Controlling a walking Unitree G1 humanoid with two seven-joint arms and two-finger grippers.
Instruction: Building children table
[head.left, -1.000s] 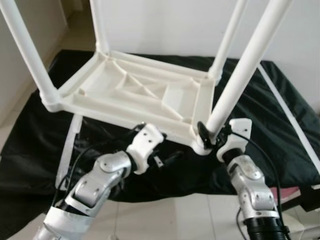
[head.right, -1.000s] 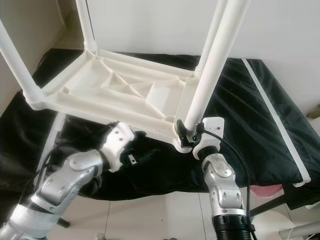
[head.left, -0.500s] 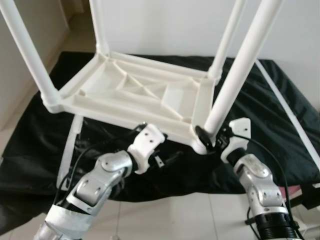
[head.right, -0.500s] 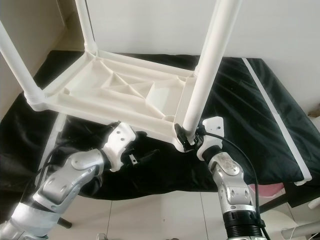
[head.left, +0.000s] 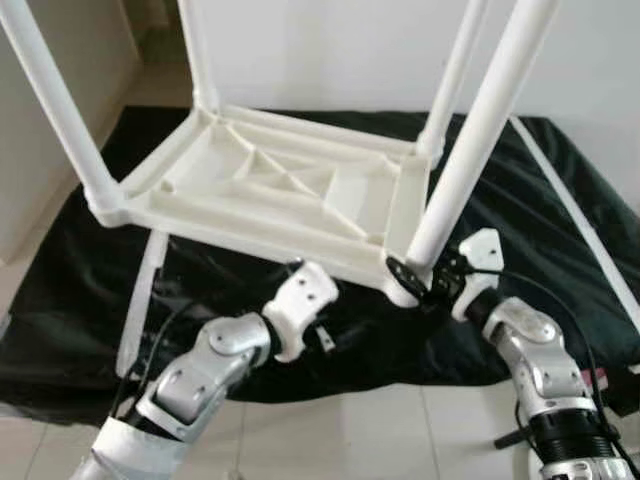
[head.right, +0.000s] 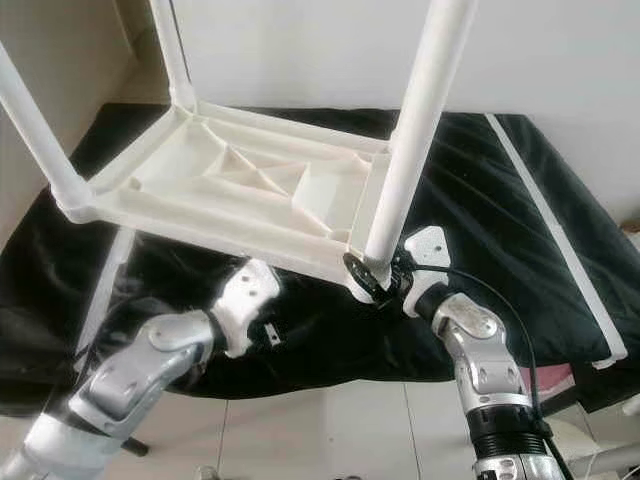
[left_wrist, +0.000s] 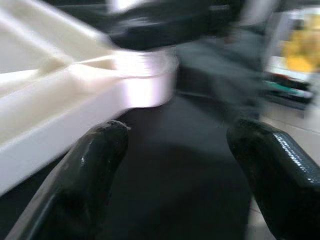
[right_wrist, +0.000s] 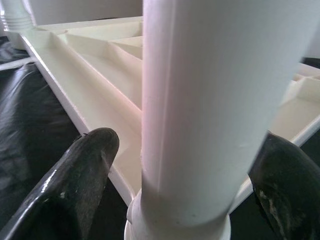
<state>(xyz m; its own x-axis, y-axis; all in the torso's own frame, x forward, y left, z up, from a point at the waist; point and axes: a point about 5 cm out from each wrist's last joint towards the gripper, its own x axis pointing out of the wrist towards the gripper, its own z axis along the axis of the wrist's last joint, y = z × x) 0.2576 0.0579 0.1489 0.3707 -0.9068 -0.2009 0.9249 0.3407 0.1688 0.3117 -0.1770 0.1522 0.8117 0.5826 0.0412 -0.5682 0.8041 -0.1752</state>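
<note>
Straddling near-right leg (right_wrist: 200, 100) at its base: right gripper (head.left: 425, 285), fingers (right_wrist: 85, 165) spread either side (contact unclear). Left gripper (left_wrist: 175, 165) spread wide, holding nothing, just under table (head.left: 270, 190) front edge. Table upside down on black sheet (head.left: 560, 200), legs up.

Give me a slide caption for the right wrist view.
Right gripper straddling a white table leg seated in the upturned tabletop, above black cloth.

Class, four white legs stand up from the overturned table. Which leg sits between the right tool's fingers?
The near right leg, closest to the robot on its right: the right tool straddles its base at the tabletop's corner.
</note>
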